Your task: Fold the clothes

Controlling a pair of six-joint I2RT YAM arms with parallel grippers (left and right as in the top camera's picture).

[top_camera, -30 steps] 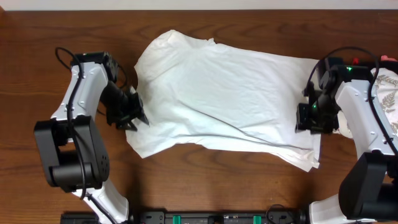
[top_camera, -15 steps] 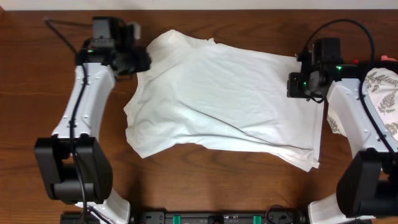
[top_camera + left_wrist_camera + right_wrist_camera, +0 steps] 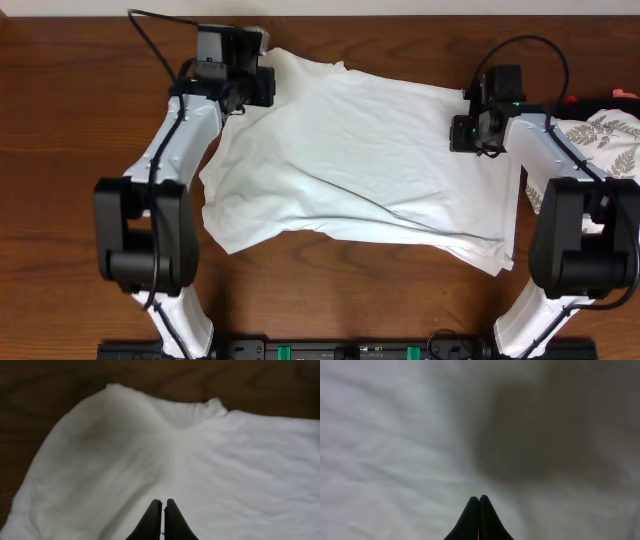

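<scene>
Wooden table [image 3: 60, 120], leaf-print cloth [image 3: 618, 132] at right edge

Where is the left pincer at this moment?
In the overhead view the left pincer is left of centre at the far side of the table, shut over the far left corner of the white T-shirt.

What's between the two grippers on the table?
Only the white T-shirt: the overhead view shows its cloth running unbroken from the left gripper to the right gripper.
</scene>
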